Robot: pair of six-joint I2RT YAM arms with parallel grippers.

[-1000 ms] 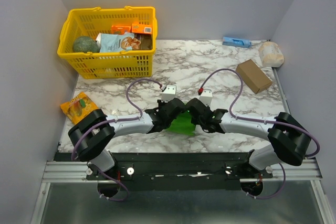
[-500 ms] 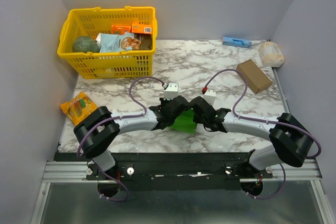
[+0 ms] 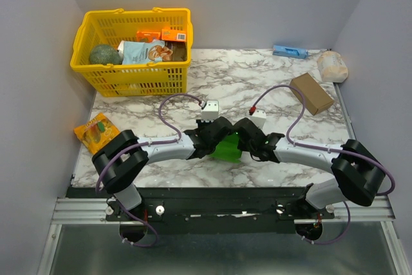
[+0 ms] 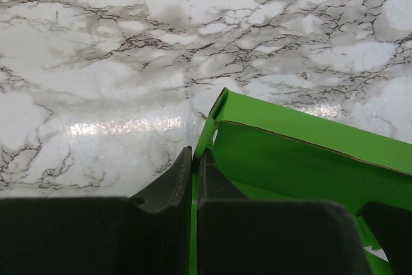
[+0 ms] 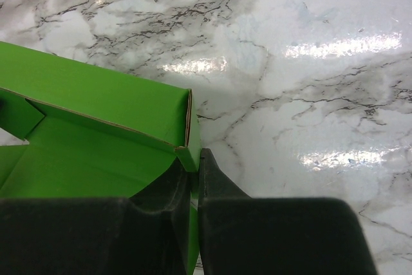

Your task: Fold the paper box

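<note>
1. The left jaws are seen pressed onto the left wall of the paper box (image 4: 296,159), with green card pinched between them.
2. The right jaws are clamped on its right wall.
3. The box is kept open-topped at the near middle of the marble surface (image 3: 257,75).
4. Further out, the yellow basket (image 3: 135,76) is loaded with orange packets (image 3: 161,33), a pale-blue pouch (image 3: 141,51) and a round green item (image 3: 102,55).

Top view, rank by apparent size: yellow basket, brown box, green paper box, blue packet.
1. yellow basket
2. brown box
3. blue packet
Unranked: green paper box. It is partly covered and what shows looks close to the brown box.
</note>
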